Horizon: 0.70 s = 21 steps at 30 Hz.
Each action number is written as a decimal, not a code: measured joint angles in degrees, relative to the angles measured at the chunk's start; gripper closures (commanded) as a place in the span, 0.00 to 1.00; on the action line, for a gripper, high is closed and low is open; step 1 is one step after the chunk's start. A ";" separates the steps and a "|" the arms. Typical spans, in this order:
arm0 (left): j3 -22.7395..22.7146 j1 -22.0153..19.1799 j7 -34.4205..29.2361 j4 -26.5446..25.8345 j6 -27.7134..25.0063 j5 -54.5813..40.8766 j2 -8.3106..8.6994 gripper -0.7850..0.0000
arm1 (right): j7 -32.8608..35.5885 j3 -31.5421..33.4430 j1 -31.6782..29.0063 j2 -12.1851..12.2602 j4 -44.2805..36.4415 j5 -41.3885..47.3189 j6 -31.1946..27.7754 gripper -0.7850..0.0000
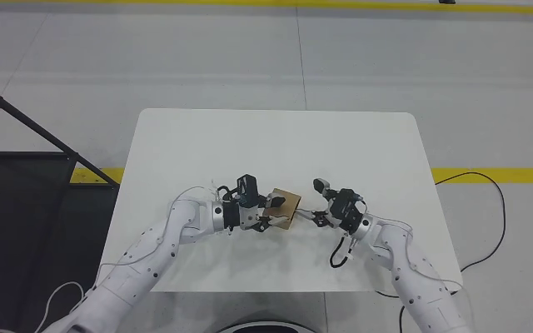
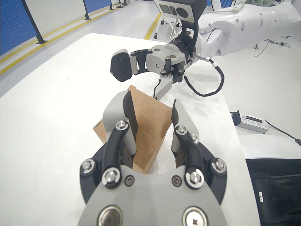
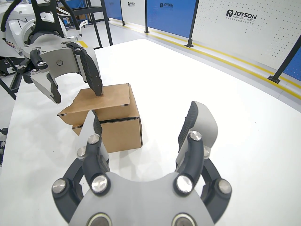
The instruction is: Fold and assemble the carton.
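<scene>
**Carton** (image 1: 281, 210) (image 3: 117, 118): brown cardboard, placed near the front middle of the table (image 1: 208, 141), between both grippers. The lid is laid over but not tucked, and a gap is seen along the front wall.

**Left gripper** (image 1: 268, 211) (image 3: 77, 94): half open, one jaw set on the lid, the other hung past the carton's end. Nothing is grasped.

**Right gripper** (image 1: 315, 218) (image 3: 143, 116): released, held just beside the front wall, whose long side lies across its line of approach.

The left arm is judged nearer.

**Table:** white, smooth.

**Room:** pale floor (image 1: 250, 67) marked with yellow lines; blue and white partitions (image 3: 169, 5).
</scene>
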 measured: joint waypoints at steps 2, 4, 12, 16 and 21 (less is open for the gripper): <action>0.00 -0.03 -0.08 0.09 0.00 0.05 -0.04 0.51 | -0.06 0.00 0.01 -0.01 0.04 -0.04 0.02 0.12; 0.00 -0.03 -0.10 0.16 -0.03 0.07 -0.08 0.51 | -0.17 0.04 0.00 -0.01 0.05 -0.09 0.15 0.12; -0.06 -0.13 -0.30 0.35 -0.22 0.20 -0.20 0.51 | -0.77 0.30 -0.22 0.05 -0.24 -0.44 0.53 0.11; -0.07 -0.18 -0.39 0.50 -0.34 0.41 -0.25 0.51 | -1.00 0.52 -0.45 0.10 -0.38 -0.49 0.57 0.10; -0.18 -0.21 -0.43 0.59 -0.29 0.33 -0.32 0.51 | -1.36 0.73 -0.81 0.21 -0.91 -1.00 0.47 0.05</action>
